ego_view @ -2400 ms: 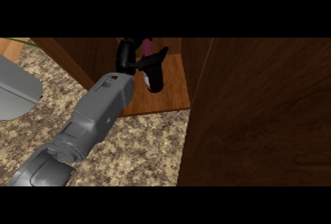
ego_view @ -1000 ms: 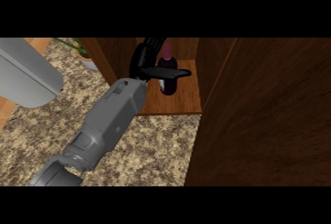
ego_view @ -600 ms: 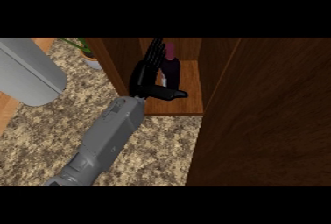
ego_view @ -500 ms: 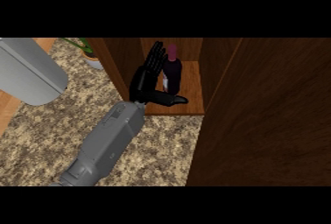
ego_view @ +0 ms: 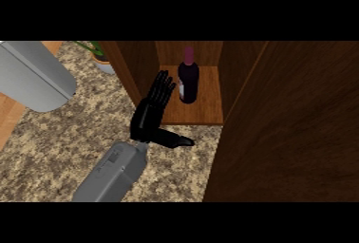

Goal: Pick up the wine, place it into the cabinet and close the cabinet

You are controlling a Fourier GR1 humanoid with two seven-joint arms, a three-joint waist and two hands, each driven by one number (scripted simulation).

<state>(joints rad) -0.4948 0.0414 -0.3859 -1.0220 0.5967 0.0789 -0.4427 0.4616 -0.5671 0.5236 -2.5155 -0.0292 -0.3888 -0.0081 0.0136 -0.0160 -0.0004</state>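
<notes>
The wine (ego_view: 187,76) stands upright on the wooden shelf of the open cabinet (ego_view: 193,111), about midway between front and back, its dark body topped by a reddish cap. One hand (ego_view: 151,116) shows in the head view — which of the two it is cannot be told from this view alone — and it sits just left of the bottle, at the shelf's front left corner. Its fingers (ego_view: 163,88) are straight and spread a little, pointing into the cabinet, their tips alongside the bottle's lower body but apart from it; the thumb juts out to the right over the speckled counter (ego_view: 56,152). Nothing is held. The cabinet door (ego_view: 294,123) stands open at the right. A grey rounded object (ego_view: 32,76) lies at the left — beside it a small potted plant (ego_view: 98,54).
</notes>
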